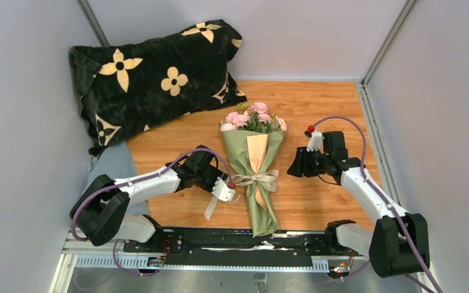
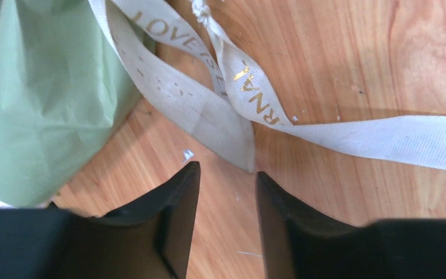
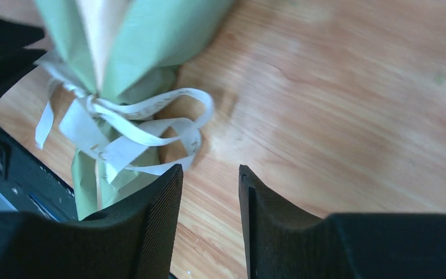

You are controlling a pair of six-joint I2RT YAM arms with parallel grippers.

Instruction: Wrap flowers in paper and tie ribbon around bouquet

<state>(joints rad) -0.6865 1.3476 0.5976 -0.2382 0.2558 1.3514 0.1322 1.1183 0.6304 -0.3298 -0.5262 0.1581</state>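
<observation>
The bouquet (image 1: 255, 183) lies on the wooden table between the two arms, its pink flowers (image 1: 253, 117) at the far end. Olive-green paper (image 1: 238, 152) and a tan paper (image 1: 257, 152) are wrapped around the stems. A cream ribbon (image 1: 258, 180) is tied in a bow around the middle. My left gripper (image 1: 227, 188) is just left of the bow and open; in its wrist view the ribbon tails (image 2: 209, 110) lie on the wood ahead of the empty gripper (image 2: 226, 171). My right gripper (image 1: 294, 168) is right of the bow, apart from it. It is open and empty (image 3: 209, 168), with the bow (image 3: 139, 125) ahead to the left.
A black pillow (image 1: 159, 76) with tan flower prints leans at the back left. A pale blue-grey cloth (image 1: 113, 165) lies by the left wall. A black rail (image 1: 220, 241) runs along the near edge, under the bouquet's foot. Grey walls close in on both sides.
</observation>
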